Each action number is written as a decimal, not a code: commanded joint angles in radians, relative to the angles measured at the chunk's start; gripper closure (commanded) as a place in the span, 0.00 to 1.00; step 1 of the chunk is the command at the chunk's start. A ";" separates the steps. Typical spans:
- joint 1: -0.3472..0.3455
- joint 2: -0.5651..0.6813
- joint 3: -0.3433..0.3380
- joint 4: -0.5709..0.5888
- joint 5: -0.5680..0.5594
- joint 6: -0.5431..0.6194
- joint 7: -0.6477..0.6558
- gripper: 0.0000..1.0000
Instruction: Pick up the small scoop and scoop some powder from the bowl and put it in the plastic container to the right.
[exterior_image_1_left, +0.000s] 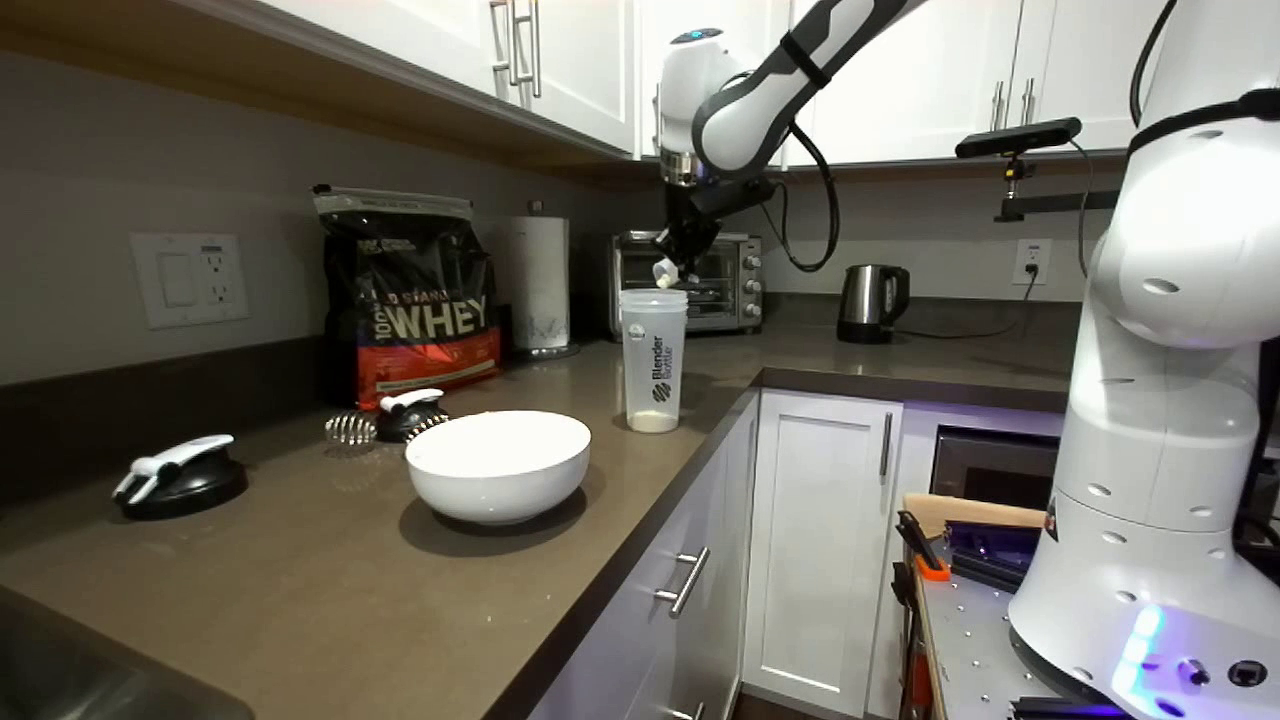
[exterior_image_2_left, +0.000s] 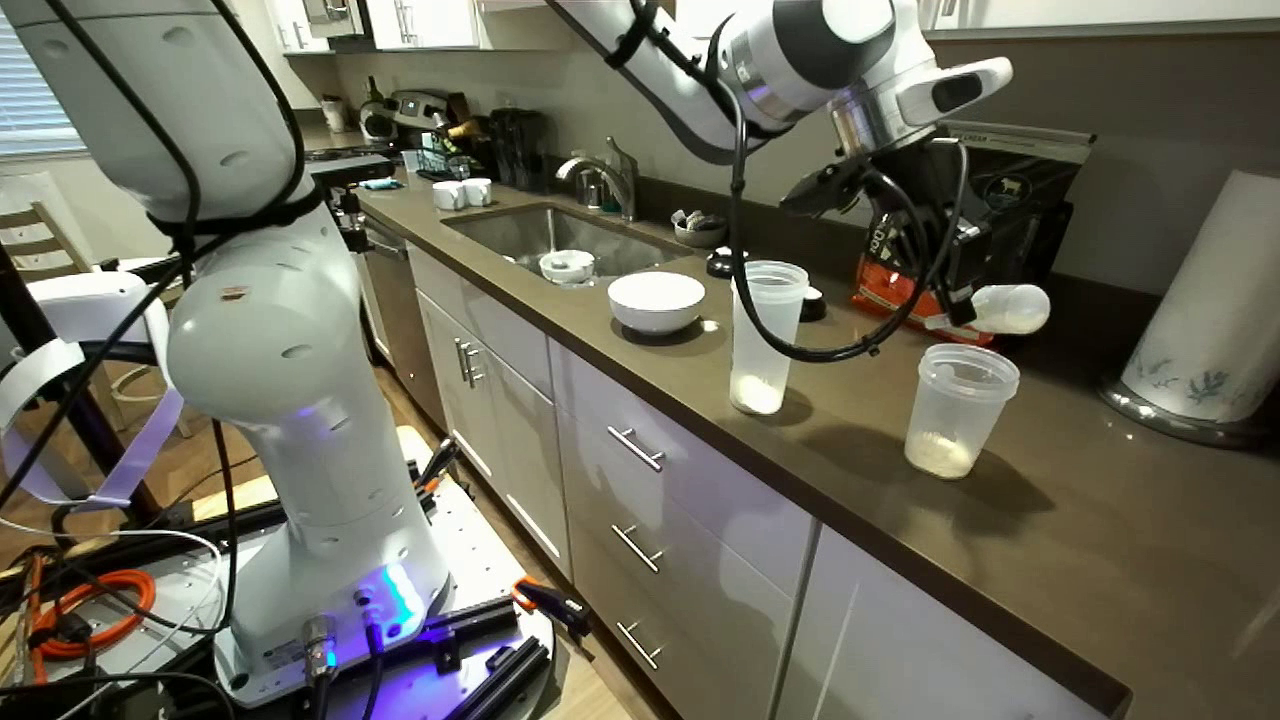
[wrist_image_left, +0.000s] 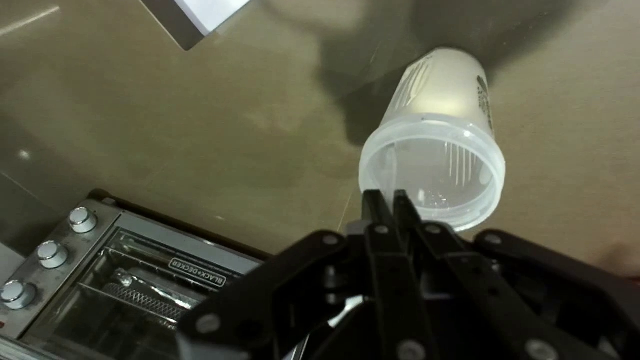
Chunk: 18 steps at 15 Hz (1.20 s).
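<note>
My gripper (wrist_image_left: 385, 199) is shut on the small white scoop (exterior_image_2_left: 1012, 309), with only a narrow gap between its fingers. The scoop lies tipped on its side just above the clear plastic container (exterior_image_2_left: 962, 405), whose round mouth sits under my fingertips in the wrist view. Pale powder (exterior_image_1_left: 666, 281) shows at the scoop's lip. Some powder (exterior_image_2_left: 940, 453) rests at the bottom of that container. A taller-looking clear cup (exterior_image_2_left: 768, 335), also with powder (exterior_image_2_left: 757, 392) at its base, stands nearer the white bowl (exterior_image_1_left: 498, 468). The bowl's contents cannot be made out. In the wrist view the scoop is not clearly visible.
Behind the bowl are two black lids (exterior_image_1_left: 185, 478) and a wire whisk ball (exterior_image_1_left: 350, 429). A whey bag (exterior_image_1_left: 412, 300), a paper-towel roll (exterior_image_2_left: 1215, 300) and a toaster oven (wrist_image_left: 125, 280) line the wall. The counter edge (exterior_image_2_left: 720, 435) runs along the front; a sink (exterior_image_2_left: 560, 235) is beyond.
</note>
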 joint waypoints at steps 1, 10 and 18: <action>-0.014 -0.044 0.012 -0.026 -0.056 0.005 0.036 0.97; -0.014 -0.051 0.021 -0.060 -0.098 0.005 0.044 0.97; -0.009 -0.039 0.034 -0.088 -0.160 0.013 0.073 0.97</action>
